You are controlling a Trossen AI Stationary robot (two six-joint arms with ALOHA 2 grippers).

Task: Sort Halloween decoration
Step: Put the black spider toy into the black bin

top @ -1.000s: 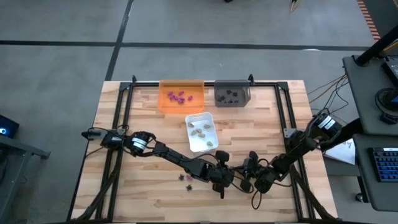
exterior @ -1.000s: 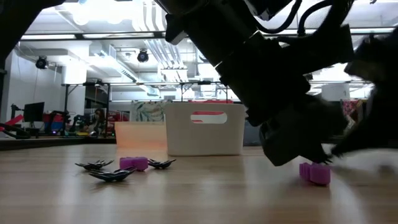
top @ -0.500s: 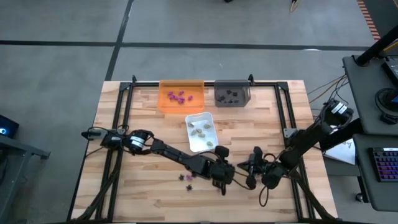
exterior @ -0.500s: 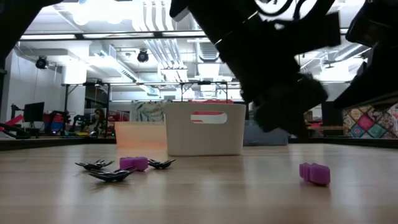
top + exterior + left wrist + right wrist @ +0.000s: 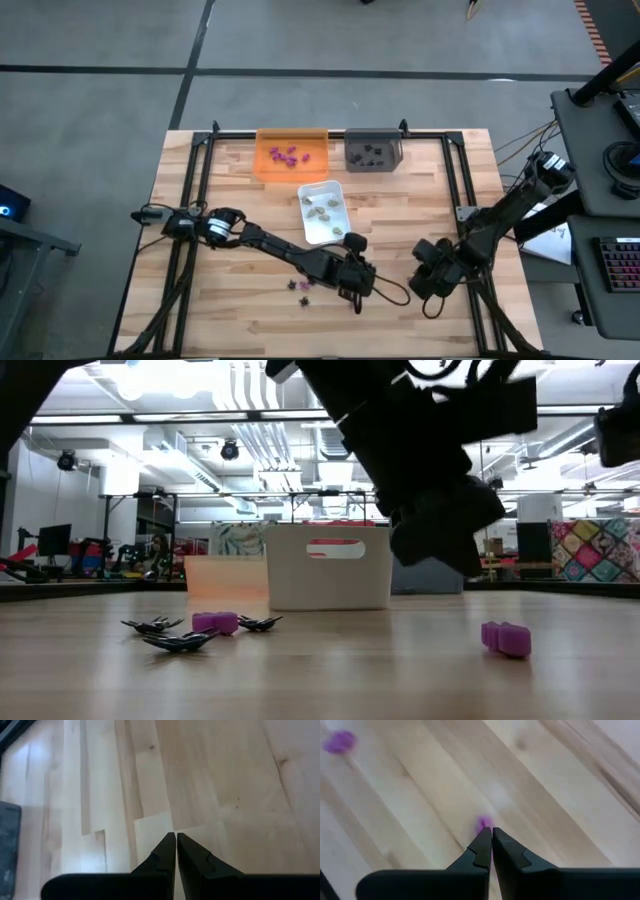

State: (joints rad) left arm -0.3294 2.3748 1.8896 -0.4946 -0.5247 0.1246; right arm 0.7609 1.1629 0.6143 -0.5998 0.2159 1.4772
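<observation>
The left gripper (image 5: 175, 836) hangs over bare pale wooden table (image 5: 400, 195) planks with its two dark fingers pressed tip to tip and nothing between them; in the high view it sits (image 5: 352, 276) near the front middle of the table. The right gripper (image 5: 487, 831) is likewise closed, its fingers meeting at a thin line, and a small blurred purple plastic piece (image 5: 483, 823) shows right at the fingertips; whether it is pinched or merely lies just past them cannot be told. A second small purple piece (image 5: 340, 742) lies well off from those fingers on the wood. Seen from above, the right gripper (image 5: 432, 277) is beside the left one, toward the table's right front. To the far side of the left fingers from the right gripper, a little cluster of loose decorations (image 5: 301, 286) rests on the wood; the low view shows it as a small purple block (image 5: 216, 622) among flat black spider-like pieces (image 5: 178, 641), with another purple block (image 5: 505, 638) lying alone farther right. At the far edge, the orange translucent tray (image 5: 262, 165) holds purple pieces, the grey tray (image 5: 352, 162) holds black ones, and the white tray (image 5: 310, 236) nearer the left gripper holds pale beige ones.
</observation>
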